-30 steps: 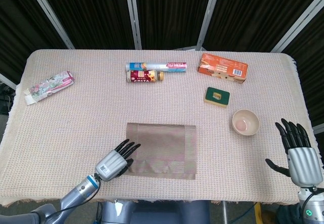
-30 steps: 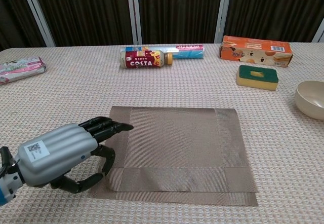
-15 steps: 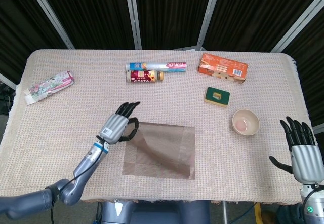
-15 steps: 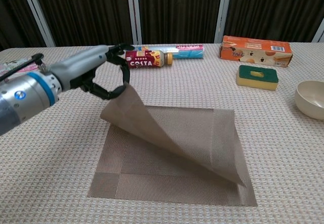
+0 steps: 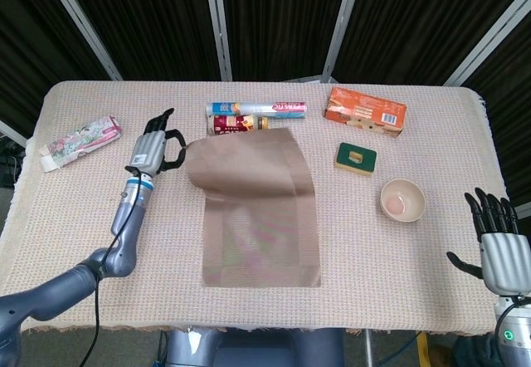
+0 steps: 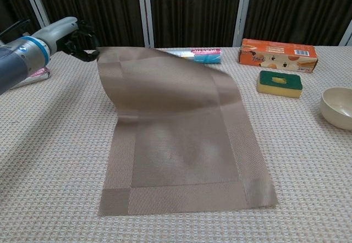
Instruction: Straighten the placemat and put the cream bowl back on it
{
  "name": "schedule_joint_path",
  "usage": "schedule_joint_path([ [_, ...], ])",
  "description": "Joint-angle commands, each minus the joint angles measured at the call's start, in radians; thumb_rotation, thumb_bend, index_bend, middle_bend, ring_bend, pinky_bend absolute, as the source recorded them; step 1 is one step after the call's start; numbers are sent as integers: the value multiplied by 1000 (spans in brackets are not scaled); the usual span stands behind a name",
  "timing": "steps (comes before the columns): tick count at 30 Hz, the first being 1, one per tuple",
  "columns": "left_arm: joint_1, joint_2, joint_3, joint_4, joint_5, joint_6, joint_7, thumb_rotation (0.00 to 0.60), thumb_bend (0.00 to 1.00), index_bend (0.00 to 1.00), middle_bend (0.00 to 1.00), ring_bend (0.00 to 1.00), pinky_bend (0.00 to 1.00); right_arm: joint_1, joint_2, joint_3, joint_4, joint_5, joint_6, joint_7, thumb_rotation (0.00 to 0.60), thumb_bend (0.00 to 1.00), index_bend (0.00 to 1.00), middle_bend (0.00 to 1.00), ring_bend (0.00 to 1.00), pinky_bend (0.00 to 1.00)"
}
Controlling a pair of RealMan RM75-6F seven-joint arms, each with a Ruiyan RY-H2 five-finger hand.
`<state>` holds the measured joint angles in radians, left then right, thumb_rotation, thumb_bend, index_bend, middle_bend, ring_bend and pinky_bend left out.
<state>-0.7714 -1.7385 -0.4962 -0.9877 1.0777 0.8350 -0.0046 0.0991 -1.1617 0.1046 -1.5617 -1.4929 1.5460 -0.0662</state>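
Note:
The brown woven placemat point(image 5: 261, 217) point(image 6: 181, 149) lies unfolded lengthwise in the middle of the table, its far end lifted off the cloth. My left hand point(image 5: 153, 149) point(image 6: 69, 34) pinches the mat's far left corner and holds it up in the air. The cream bowl point(image 5: 402, 200) point(image 6: 338, 106) stands upright on the tablecloth to the right of the mat, apart from it. My right hand point(image 5: 496, 247) hovers at the table's near right edge, fingers spread, holding nothing; the chest view does not show it.
Behind the raised mat lie a Costa bottle point(image 5: 236, 124) and a blue tube point(image 5: 259, 110) point(image 6: 193, 54). An orange box point(image 5: 365, 111) point(image 6: 278, 55) and a green sponge point(image 5: 356, 159) point(image 6: 280, 83) sit at the back right. A floral packet point(image 5: 80, 142) lies far left.
My left hand has carried the mat's corner away from me and to the left, unfolding the doubled mat to full length. The right hand has moved slightly forward and to the right.

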Motion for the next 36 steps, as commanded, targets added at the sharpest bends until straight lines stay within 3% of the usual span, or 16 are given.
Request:
schedule_joint_path([
  [1, 19, 16, 20, 75, -10, -13, -51, 600, 554, 665, 0, 0, 0, 1, -1, 0, 1, -1, -1, -1, 600, 0, 0, 0, 0, 0],
  [3, 37, 29, 50, 91, 6, -10, -51, 600, 373, 375, 0, 0, 0, 1, -1, -1, 0, -6, -1, -2, 600, 0, 0, 0, 0, 0],
  [4, 50, 39, 70, 92, 17, -6, -49, 600, 217, 172, 0, 0, 0, 1, -1, -2, -1, -9, 0, -3, 600, 0, 0, 0, 0, 0],
  [5, 67, 52, 91, 91, 22, -4, -39, 600, 92, 37, 0, 0, 0, 1, -1, -4, -1, -14, 0, -5, 600, 0, 0, 0, 0, 0],
  [6, 80, 63, 104, 86, 22, -2, -27, 600, 41, 1, 0, 0, 0, 2, -1, -6, -2, -17, -1, -7, 600, 0, 0, 0, 0, 0],
  [15, 252, 264, 198, -157, 94, 214, 60, 600, 3, 0, 0, 0, 0, 18, 6, -64, -19, -113, -34, -16, 600, 0, 5, 0, 0, 0],
  [23, 423, 480, 274, -488, 125, 427, 220, 600, 6, 0, 0, 0, 0, 139, 14, -113, -6, -297, -155, 36, 600, 0, 144, 0, 0, 0],
  [28, 509, 533, 313, -619, 131, 537, 257, 600, 8, 0, 0, 0, 0, 243, -33, -111, 12, -361, -261, 51, 600, 0, 253, 18, 0, 0],
  [36, 587, 578, 374, -723, 196, 645, 309, 600, 7, 0, 0, 0, 0, 387, -194, -87, 122, -409, -403, 22, 600, 68, 300, 54, 0, 0],
])
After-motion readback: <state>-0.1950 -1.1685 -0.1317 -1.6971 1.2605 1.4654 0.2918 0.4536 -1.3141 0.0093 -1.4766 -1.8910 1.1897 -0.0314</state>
